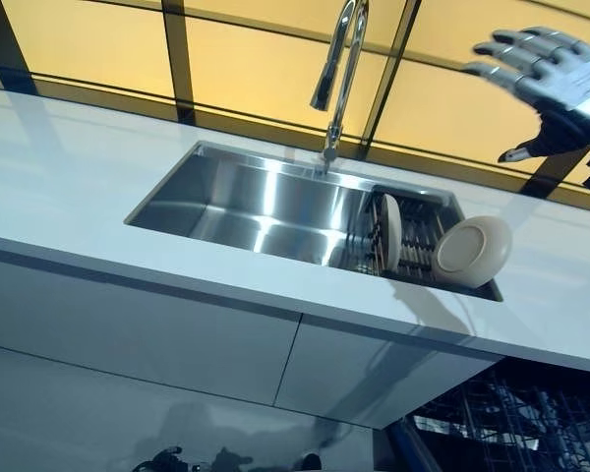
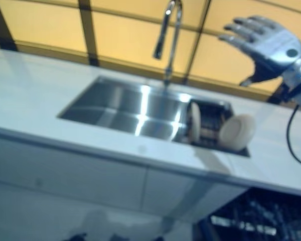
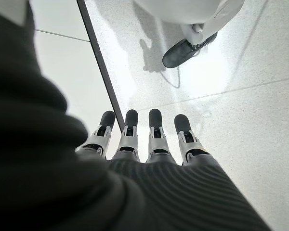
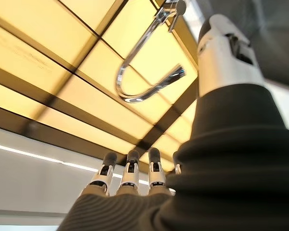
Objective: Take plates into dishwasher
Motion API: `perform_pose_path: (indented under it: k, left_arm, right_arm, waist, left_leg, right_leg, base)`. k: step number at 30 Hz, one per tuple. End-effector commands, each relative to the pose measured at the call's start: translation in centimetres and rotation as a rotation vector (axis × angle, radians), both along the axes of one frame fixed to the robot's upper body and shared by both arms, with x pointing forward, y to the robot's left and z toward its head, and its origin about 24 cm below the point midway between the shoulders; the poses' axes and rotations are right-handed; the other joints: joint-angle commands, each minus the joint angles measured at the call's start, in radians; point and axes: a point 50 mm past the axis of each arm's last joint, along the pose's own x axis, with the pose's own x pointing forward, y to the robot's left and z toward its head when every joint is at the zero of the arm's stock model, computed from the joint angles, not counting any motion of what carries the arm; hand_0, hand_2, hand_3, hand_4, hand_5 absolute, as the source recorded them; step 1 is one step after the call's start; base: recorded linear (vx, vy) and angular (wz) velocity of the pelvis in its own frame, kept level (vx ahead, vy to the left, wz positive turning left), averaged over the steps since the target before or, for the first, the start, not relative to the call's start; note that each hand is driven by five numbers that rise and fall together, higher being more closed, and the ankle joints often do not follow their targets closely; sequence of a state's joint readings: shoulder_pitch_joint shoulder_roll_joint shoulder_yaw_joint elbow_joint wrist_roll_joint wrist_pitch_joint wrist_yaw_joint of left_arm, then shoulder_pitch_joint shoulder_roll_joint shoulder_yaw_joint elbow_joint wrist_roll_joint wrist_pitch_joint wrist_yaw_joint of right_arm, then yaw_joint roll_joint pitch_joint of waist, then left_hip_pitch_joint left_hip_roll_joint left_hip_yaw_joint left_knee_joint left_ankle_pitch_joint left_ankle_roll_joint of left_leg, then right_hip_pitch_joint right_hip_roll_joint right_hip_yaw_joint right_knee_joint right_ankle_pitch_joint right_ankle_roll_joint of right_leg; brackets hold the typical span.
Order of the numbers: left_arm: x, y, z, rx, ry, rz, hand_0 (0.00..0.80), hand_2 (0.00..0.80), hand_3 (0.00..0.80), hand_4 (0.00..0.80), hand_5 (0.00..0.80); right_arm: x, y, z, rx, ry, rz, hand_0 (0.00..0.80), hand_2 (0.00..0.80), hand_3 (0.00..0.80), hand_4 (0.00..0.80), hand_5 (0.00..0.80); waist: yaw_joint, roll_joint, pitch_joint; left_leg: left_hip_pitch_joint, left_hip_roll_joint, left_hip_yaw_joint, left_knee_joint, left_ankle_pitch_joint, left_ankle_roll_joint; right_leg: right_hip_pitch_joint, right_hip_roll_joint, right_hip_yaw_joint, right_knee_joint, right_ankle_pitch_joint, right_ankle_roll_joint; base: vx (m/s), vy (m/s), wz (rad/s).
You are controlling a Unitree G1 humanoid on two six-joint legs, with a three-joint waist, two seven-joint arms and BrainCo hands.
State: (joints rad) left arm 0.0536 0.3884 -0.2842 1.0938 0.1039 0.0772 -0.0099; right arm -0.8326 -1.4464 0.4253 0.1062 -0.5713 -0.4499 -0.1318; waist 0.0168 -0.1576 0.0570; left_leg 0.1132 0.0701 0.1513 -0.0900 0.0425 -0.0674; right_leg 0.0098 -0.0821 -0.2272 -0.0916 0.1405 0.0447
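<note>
White counter [image 1: 69, 187] fills mid-frame; the left wrist view shows the left hand [image 3: 139, 144], fingers straight. Right hand [image 1: 551, 84] spread upper right. Two cream plates [image 1: 470, 251] stand in the sink [image 1: 246, 202].

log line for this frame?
right hand: open, raised above counter | left hand: open, idle | plates: two, in sink rack | dishwasher: open below
</note>
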Motion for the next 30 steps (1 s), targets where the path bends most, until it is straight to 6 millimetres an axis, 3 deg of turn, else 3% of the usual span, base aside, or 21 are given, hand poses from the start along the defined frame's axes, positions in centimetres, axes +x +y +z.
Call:
perform_pose_path:
  k: [1, 6, 15, 22, 30]
  left_arm:
    - [1.2, 0.3, 0.4, 0.011, -0.014, -0.068, 0.0, 0.0, 0.0, 0.0, 0.0]
    - [1.5, 0.2, 0.6, 0.01, -0.004, -0.116, 0.0, 0.0, 0.0, 0.0, 0.0]
    - [2.0, -0.4, 0.5, -0.005, 0.0, -0.175, 0.0, 0.0, 0.0, 0.0, 0.0]
    - [1.8, -1.0, 0.4, -0.021, 0.005, -0.19, 0.0, 0.0, 0.0, 0.0, 0.0]
    - [1.4, -0.9, 0.2, -0.017, 0.018, -0.196, 0.0, 0.0, 0.0, 0.0, 0.0]
  right_arm:
    - [0.0, 0.3, 1.1, -0.244, -0.057, -0.024, 0.0, 0.0, 0.0, 0.0, 0.0]
    - [0.8, 1.4, -1.3, -0.485, 0.048, -0.015, 0.0, 0.0, 0.0, 0.0, 0.0]
    - [1.9, 3.9, -3.1, -0.541, 0.183, 0.019, 0.0, 0.0, 0.0, 0.0, 0.0]
    - [3.0, 3.4, -4.5, -0.512, 0.209, -0.006, 0.0, 0.0, 0.0, 0.0, 0.0]
    - [3.6, 2.0, -4.8, -0.497, 0.188, -0.049, 0.0, 0.0, 0.0, 0.0, 0.0]
  waist:
    - [0.046, 0.015, 0.021]
    - [0.059, 0.018, 0.015]
    - [0.076, 0.03, 0.009]
    - [0.083, 0.035, 0.012]
    - [0.087, 0.036, 0.021]
  left_leg:
    - [-0.054, -0.04, -0.009, 0.003, -0.015, 0.019]
    - [-0.056, -0.043, -0.015, 0.003, -0.014, 0.016]
    - [-0.052, -0.048, -0.029, 0.003, -0.012, 0.014]
    - [-0.049, -0.047, -0.035, 0.003, -0.01, 0.013]
    - [-0.05, -0.045, -0.038, 0.003, -0.01, 0.011]
  right_leg:
    - [0.109, 0.024, -0.018, 0.01, -0.102, 0.065]
    - [0.115, 0.024, -0.026, 0.005, -0.104, 0.063]
    - [0.125, 0.025, -0.037, 0.004, -0.111, 0.058]
    - [0.13, 0.026, -0.039, 0.004, -0.111, 0.054]
    - [0.128, 0.029, -0.041, 0.004, -0.113, 0.054]
  base:
    - [0.01, -0.021, 0.05]
    - [-0.006, -0.024, 0.1]
    - [0.0, -0.002, 0.03]
    - [0.009, 0.003, 0.02]
    - [0.006, -0.008, 0.03]
